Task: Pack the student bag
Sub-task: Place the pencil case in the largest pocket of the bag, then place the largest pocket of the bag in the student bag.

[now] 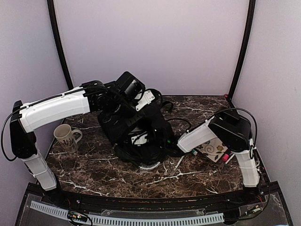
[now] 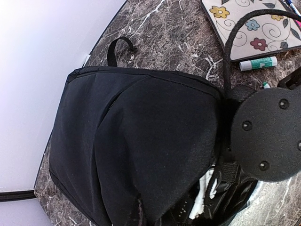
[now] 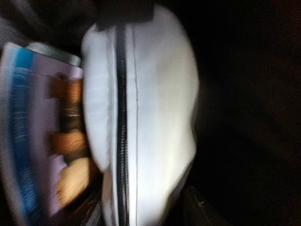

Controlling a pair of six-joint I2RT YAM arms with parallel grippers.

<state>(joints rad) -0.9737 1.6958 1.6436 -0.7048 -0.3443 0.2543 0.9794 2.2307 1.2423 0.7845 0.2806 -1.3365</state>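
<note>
Mug (image 1: 66,136), pale with dark print, stands on worktop (image 1: 94,174) well left of student bag (image 1: 136,132), handle on the bag side; print too small to read. Left arm (image 1: 54,110) reaches to the bag's top from the left. Left pincer (image 1: 143,101) is pressed together at the bag's upper edge. In left wrist view black cloth gathers into a fold toward it, so it reads as pinching the bag's flap, though the fingertips are cut off at that view's bottom edge.

Student bag sits mid-worktop, slumped upright. It is black on black, so zips and straps are hard to separate from above. Top loop (image 2: 117,47) sticks out at the bag's far end. Bag mouth (image 2: 207,197) gapes under the flap on the bag's right side; white bits inside, not identifiable there.

Right arm (image 1: 202,134) goes into that mouth from the right. Right pincer is buried inside the bag, hidden from above, and right wrist view is dark and blurred: cannot tell if spread or gripping. That view shows white zipped pouch (image 3: 141,117) inside the bag, blue-and-purple printed packet (image 3: 42,132) against it, print unreadable.

Right of the bag: white-and-green tube (image 2: 257,63), then flowered notebook (image 2: 254,23), partly covered by right arm from above and cut off by the frame in left wrist view. Pink item (image 1: 226,156) lies further right of the bag, too small to name.
</note>
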